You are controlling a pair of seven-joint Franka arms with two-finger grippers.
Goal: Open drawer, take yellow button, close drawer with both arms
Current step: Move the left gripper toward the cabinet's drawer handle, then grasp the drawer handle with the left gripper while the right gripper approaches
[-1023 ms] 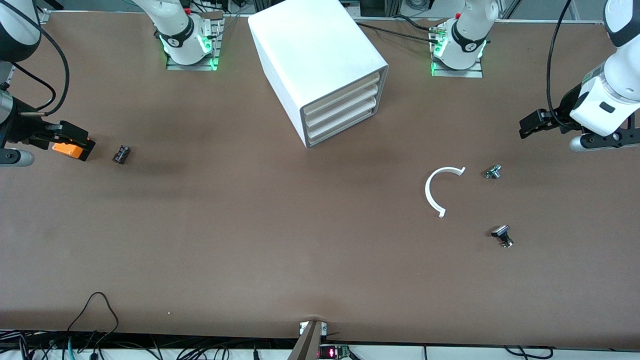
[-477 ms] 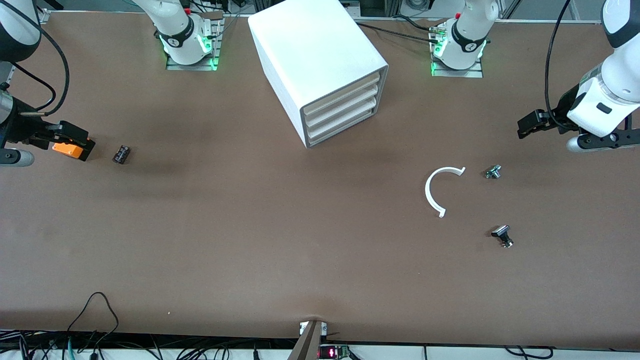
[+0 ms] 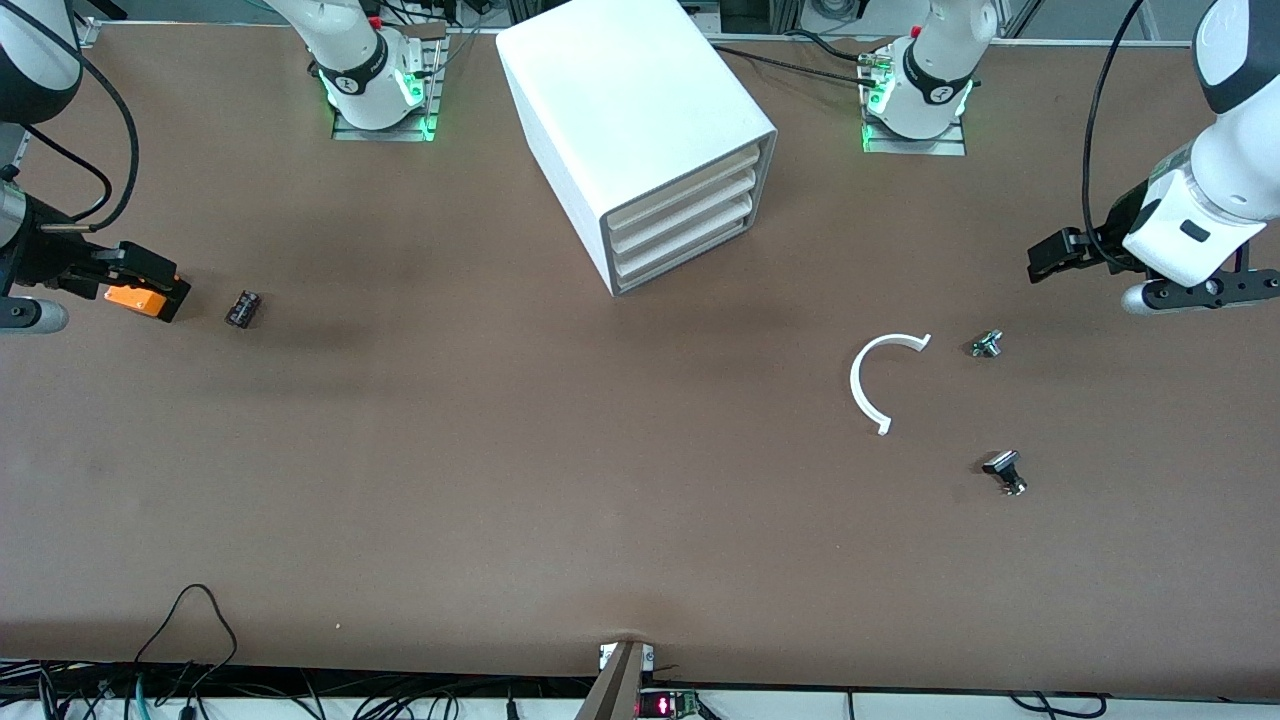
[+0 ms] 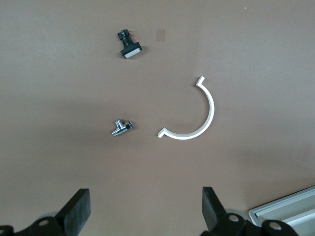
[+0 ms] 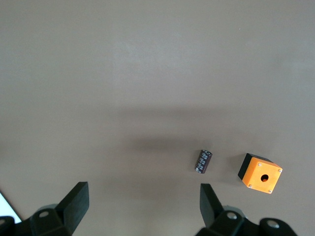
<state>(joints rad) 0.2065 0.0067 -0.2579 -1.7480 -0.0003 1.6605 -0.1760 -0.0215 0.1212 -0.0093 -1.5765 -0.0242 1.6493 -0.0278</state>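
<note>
Starting at nine o'clock of the surface [image 3: 500, 450]: no change at the right arm [image 3: 25, 255]. Still waiting there, right jaws spread wide and empty over the orange cube [image 3: 135, 298], with a black cylinder [image 3: 242, 308] lying just beside the cube at its three o'clock.

Moving on to twelve o'clock: cabinet [image 3: 620, 100] standing where it stood, front angled toward four o'clock. Top drawer [image 3: 685, 185] flush with the two below, so not yet opened. No sign of the button anywhere on the surface; presumably inside that shut drawer, though cannot confirm from here.

Down at four o'clock of the cabinet: white arc [image 3: 858, 385], a silver part [image 3: 986, 344] at its two o'clock and a black part [image 3: 1005, 470] at its five o'clock, all untouched.

And here, at three o'clock, the action: left arm [image 3: 1190, 220] on the move, wrist lowered and slid a little toward the cabinet over the last second. Left jaws wide apart and empty, over bare surface at the silver part's one o'clock, with a corner of the cabinet just creeping into the left wrist view.

Looks like the opening approach, very early in the task. Still well apart from the drawer front, so plenty of travel left before any pull, and all three steps yet to do.
</note>
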